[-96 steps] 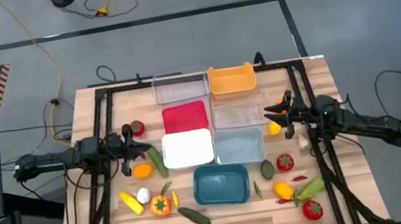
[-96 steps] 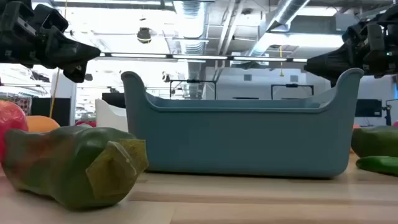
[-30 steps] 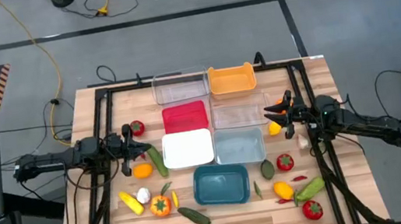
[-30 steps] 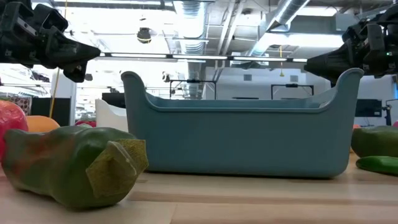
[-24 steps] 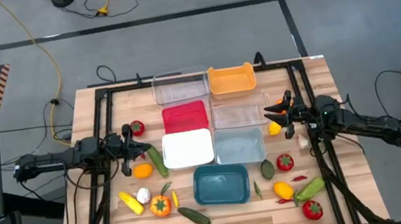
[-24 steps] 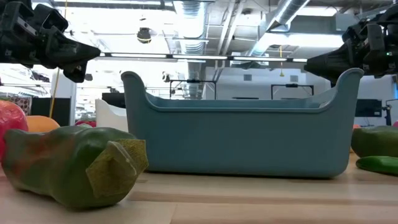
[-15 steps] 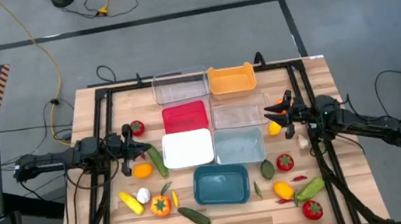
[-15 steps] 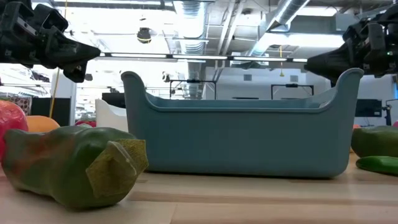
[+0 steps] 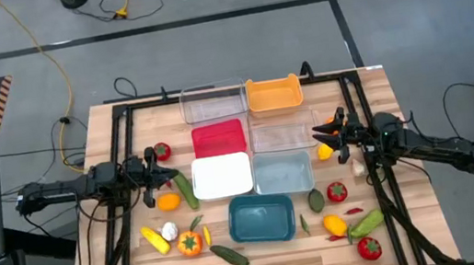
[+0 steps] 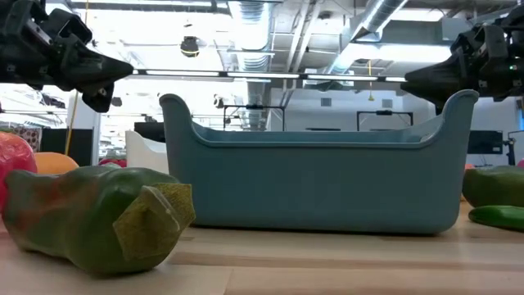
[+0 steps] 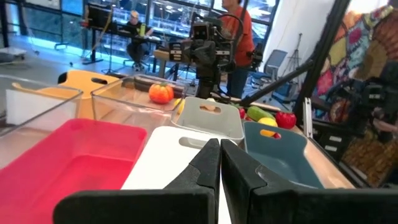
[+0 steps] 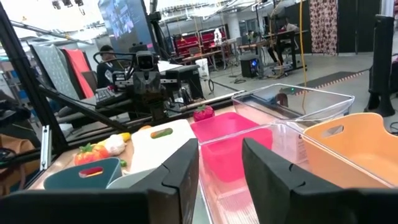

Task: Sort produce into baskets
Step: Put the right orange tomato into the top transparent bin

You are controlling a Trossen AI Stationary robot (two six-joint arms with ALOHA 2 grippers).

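Seven baskets stand mid-table: clear, orange, red, clear, white, grey-blue and teal. None holds produce. Produce lies on the table on both sides: a tomato, an orange fruit and a cucumber on the left, a yellow fruit and a tomato on the right. My left gripper hovers shut and empty left of the white basket. My right gripper hovers open and empty right of the nearer clear basket.
More produce lies near the front: corn, garlic, an orange pepper, a cucumber, a yellow fruit, a green vegetable and a tomato. Black frame rails run along both table sides. People show in the room beyond.
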